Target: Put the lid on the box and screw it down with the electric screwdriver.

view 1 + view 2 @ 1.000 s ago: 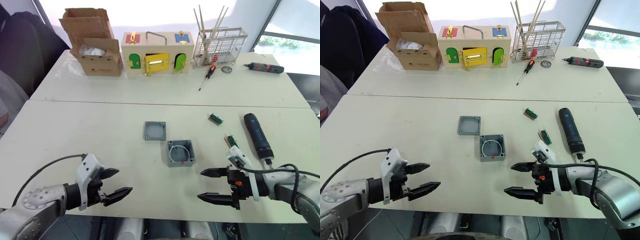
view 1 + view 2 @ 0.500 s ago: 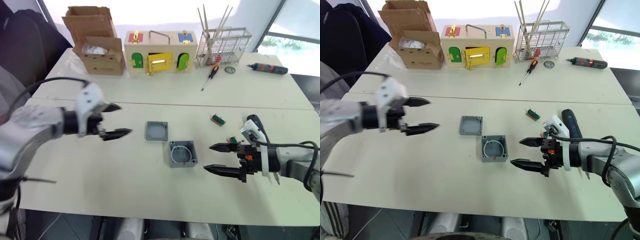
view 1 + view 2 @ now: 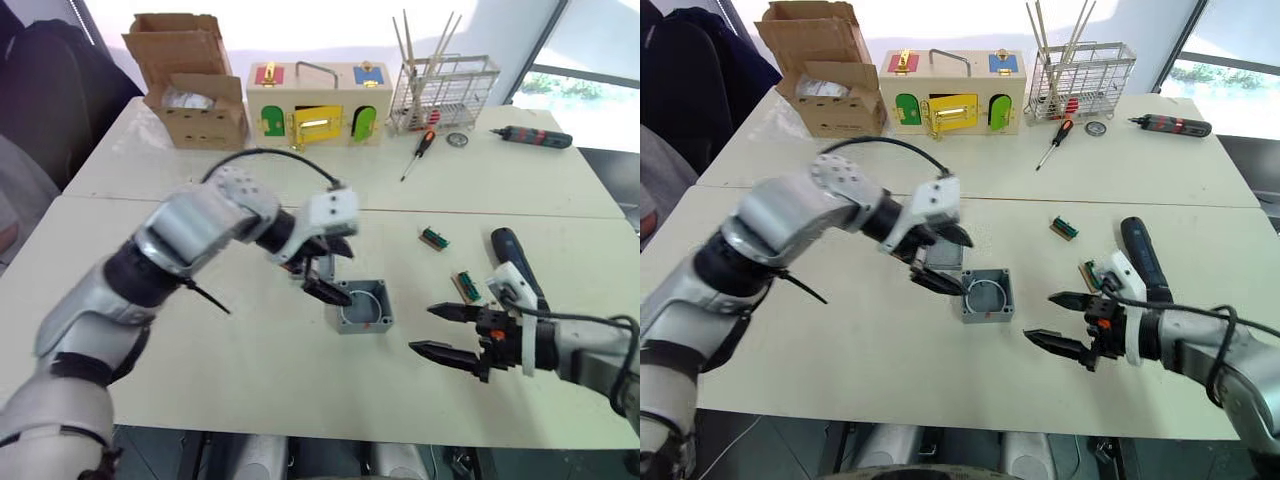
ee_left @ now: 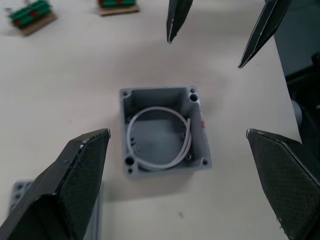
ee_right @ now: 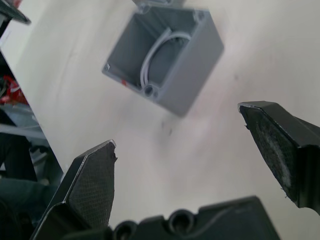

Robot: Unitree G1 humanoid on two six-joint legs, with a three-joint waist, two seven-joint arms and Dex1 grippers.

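The grey box (image 3: pixel 363 305) stands open-side up mid-table, a white ring inside it; it also shows in the left wrist view (image 4: pixel 162 127) and the right wrist view (image 5: pixel 165 55). The flat grey lid (image 3: pixel 946 256) lies just behind the box's left corner, largely covered by my left gripper (image 3: pixel 340 275), which hovers open over the lid and the box's left edge. To the right of the box, my right gripper (image 3: pixel 440 330) is open and empty above the table. The black electric screwdriver (image 3: pixel 515 255) lies on the table behind my right gripper.
At the back stand a cardboard carton (image 3: pixel 190 85), a wooden box with coloured doors (image 3: pixel 315 105) and a wire rack (image 3: pixel 440 90). An orange-and-black screwdriver (image 3: pixel 417 153) and a slim dark driver (image 3: pixel 530 137) lie near the rack. Two small green parts (image 3: pixel 433 238) lie right of the box.
My left arm has swung from the left side of the table to above the lid and box, still open. My right gripper has stayed to the right of the box, open.
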